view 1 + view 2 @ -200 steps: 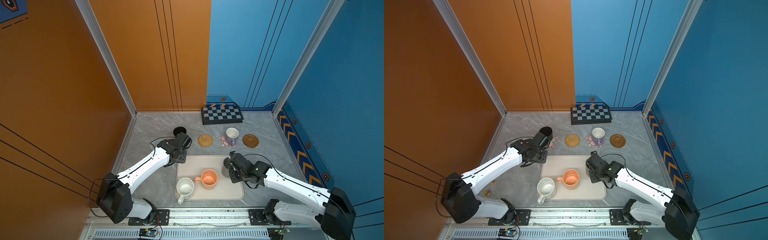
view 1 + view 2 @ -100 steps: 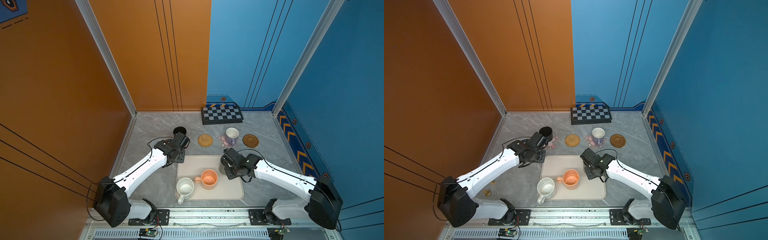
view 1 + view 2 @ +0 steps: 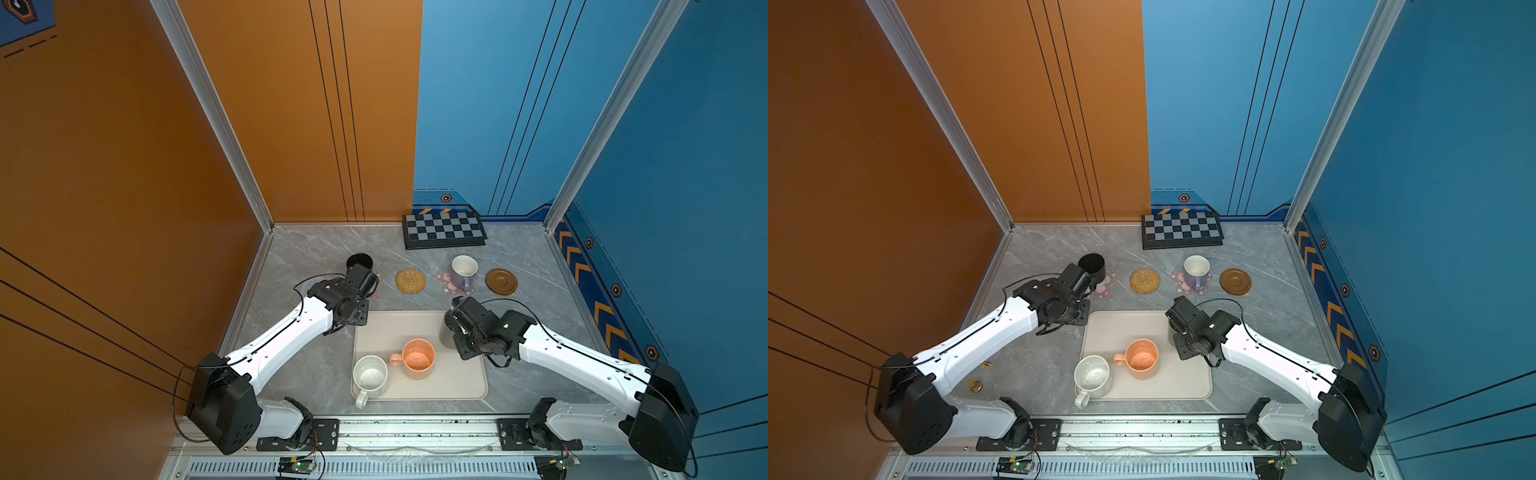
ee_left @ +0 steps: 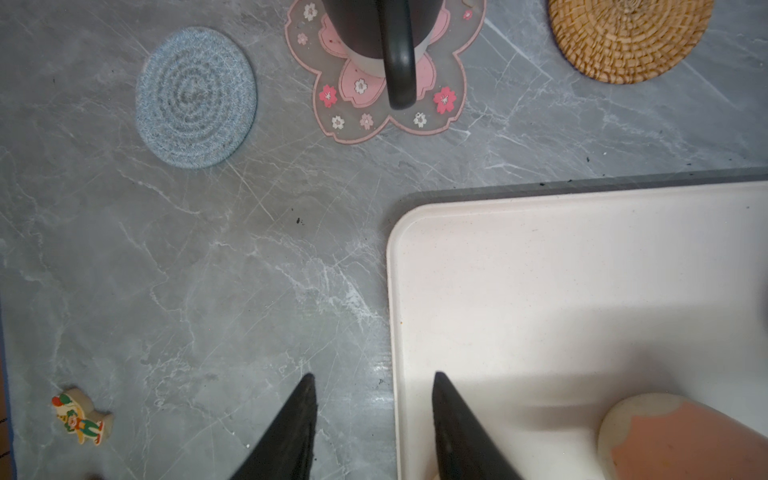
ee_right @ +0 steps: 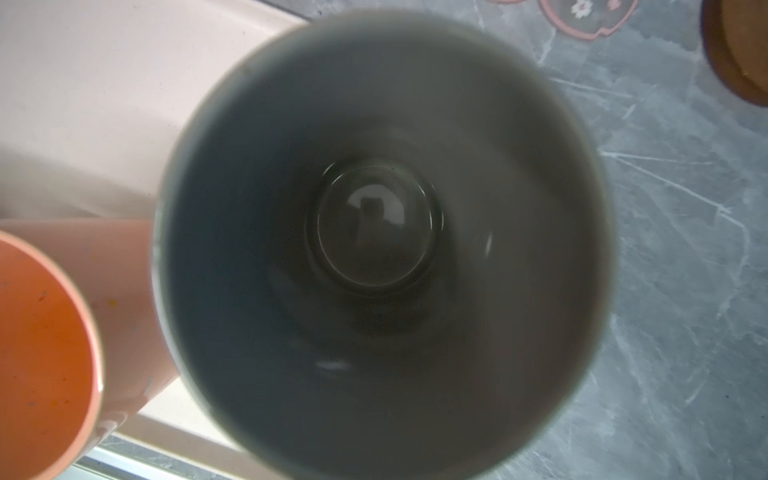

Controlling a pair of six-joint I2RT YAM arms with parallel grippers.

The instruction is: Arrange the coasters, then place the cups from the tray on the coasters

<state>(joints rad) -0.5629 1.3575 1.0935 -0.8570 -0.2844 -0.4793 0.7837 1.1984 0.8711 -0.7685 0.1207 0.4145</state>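
The left fingers (image 4: 291, 432) half-open, empty; the right fingers hidden at grey cup (image 5: 374, 249).

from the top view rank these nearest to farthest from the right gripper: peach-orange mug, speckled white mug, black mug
1. Peach-orange handled mug, on the cream-white rectangular tray, just left of the right gripper.
2. Speckled white handled mug, at the tray's front left corner.
3. Black handled mug, off the tray, far back left.
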